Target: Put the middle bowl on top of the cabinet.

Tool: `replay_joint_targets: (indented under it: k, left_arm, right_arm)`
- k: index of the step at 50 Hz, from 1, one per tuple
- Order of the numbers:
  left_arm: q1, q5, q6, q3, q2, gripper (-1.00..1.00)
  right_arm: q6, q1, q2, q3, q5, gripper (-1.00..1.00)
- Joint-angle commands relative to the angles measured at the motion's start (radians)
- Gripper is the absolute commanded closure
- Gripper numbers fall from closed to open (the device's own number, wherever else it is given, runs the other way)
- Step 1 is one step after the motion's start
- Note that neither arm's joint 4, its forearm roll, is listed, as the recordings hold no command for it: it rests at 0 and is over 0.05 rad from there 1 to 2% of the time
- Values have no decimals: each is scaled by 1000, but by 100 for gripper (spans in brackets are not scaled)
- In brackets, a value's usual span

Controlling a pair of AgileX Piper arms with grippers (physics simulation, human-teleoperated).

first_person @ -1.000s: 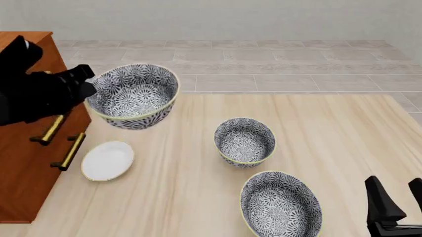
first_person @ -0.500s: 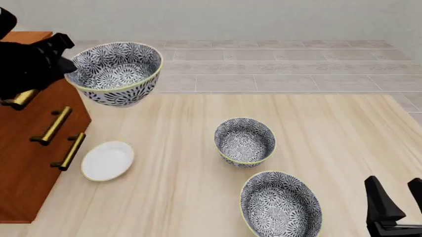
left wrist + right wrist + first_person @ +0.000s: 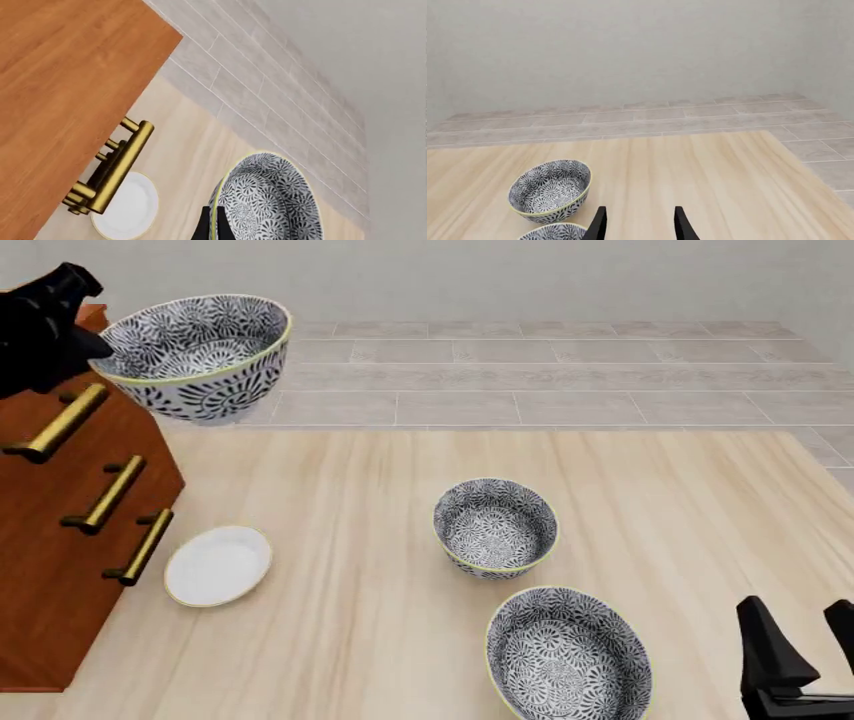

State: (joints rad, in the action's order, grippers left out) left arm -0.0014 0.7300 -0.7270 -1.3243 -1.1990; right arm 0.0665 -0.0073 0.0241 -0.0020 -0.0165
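The middle bowl (image 3: 200,355), dark floral with a pale yellow rim, hangs in the air beside the upper right corner of the cabinet (image 3: 54,570). My left gripper (image 3: 96,348) is shut on the bowl's left rim. In the left wrist view the bowl (image 3: 267,205) shows edge-on with the fingers (image 3: 212,227) pinching its rim, and the cabinet's top (image 3: 60,90) lies off to one side of it. My right gripper (image 3: 798,618) stands open low over the table's near right corner, holding nothing; it appears as two dark fingertips (image 3: 637,222) in the right wrist view.
Two look-alike floral bowls rest on the table: a smaller one (image 3: 495,525) (image 3: 550,190) mid-table and a larger one (image 3: 569,655) at the front. A shallow white dish (image 3: 218,565) (image 3: 130,207) lies by the cabinet's foot. Brass drawer handles (image 3: 107,495) stick out from the cabinet front.
My left gripper has carried the bowl upward and to the left, from level with the drawers to about the height of the cabinet's top. The right arm has not moved.
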Motion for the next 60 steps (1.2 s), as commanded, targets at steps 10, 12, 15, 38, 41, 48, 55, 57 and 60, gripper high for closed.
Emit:
replay_joint_targets:
  k: [10, 12, 15, 38, 41, 48, 55, 57, 60]
  left_arm:
    - [125, 79, 14, -164, -34, 100]
    - [134, 81, 15, -174, -42, 100]
    - [154, 84, 13, -187, -49, 100]
    - [258, 112, 41, -263, -83, 100]
    - [265, 118, 37, -271, -84, 100]
    - [296, 127, 32, -302, -86, 100]
    - [321, 129, 30, -311, -84, 100]
    - [334, 129, 30, -310, -86, 100]
    - [353, 125, 35, -314, -88, 100]
  right_arm:
    - [6, -2, 1, 1, -1, -100]
    - [6, -2, 2, 0, -2, -100]
    - [7, -2, 2, 1, -2, -100]
    - [17, -2, 14, 1, -12, -100]
    - [18, -3, 10, 1, -9, -100]
    - [19, -4, 7, 1, -6, -100]
    - [20, -5, 7, 1, -6, -100]
    - [19, -5, 6, 1, -5, -100]
    - [20, -5, 5, 1, -5, -100]
